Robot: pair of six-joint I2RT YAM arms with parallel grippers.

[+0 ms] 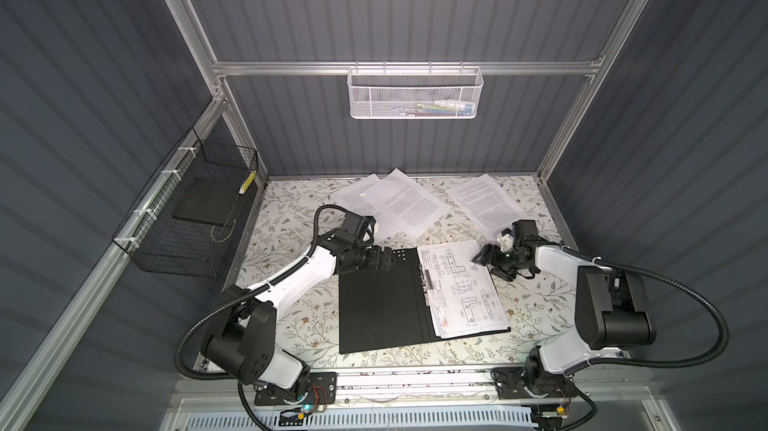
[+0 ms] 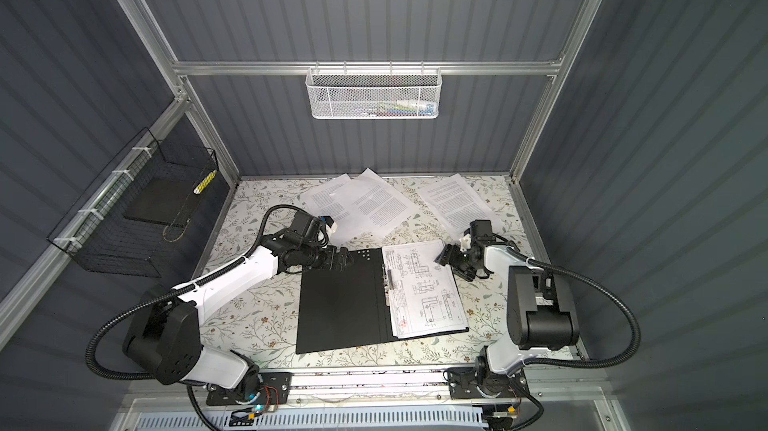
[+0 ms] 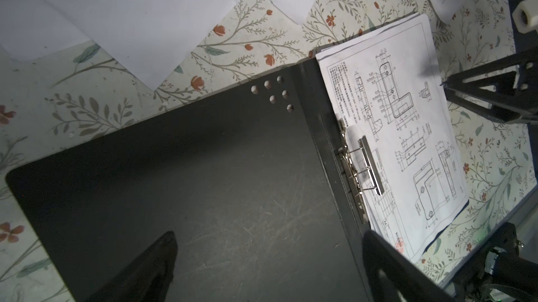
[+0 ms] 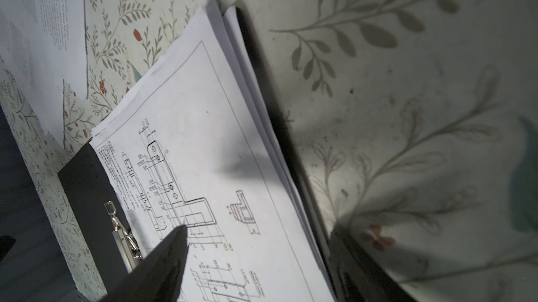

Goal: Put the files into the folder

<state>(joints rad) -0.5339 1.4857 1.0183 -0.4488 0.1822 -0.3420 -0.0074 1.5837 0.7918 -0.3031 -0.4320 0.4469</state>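
In both top views the folder (image 1: pixel 378 304) is lying open, drawing sheets (image 1: pixel 461 287) resting on its 3 o'clock half; text files (image 1: pixel 409 202) are waiting at 12 o'clock (fetching them looks next). Left wrist: left gripper (image 3: pixel 269 236) is hovering, jaws wide apart, empty. Right wrist: right gripper (image 4: pixel 260 230) is straddling the sheets' edge, jaws apart, gripping nothing.

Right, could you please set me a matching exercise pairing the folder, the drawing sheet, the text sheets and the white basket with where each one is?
Things:
1 folder
2 drawing sheet
3 text sheets
4 white basket

Places:
A hung on the back rail
B open flat in the middle of the table
C loose at the back of the table
D on the folder's right half

Pairs: 1-B, 2-D, 3-C, 4-A
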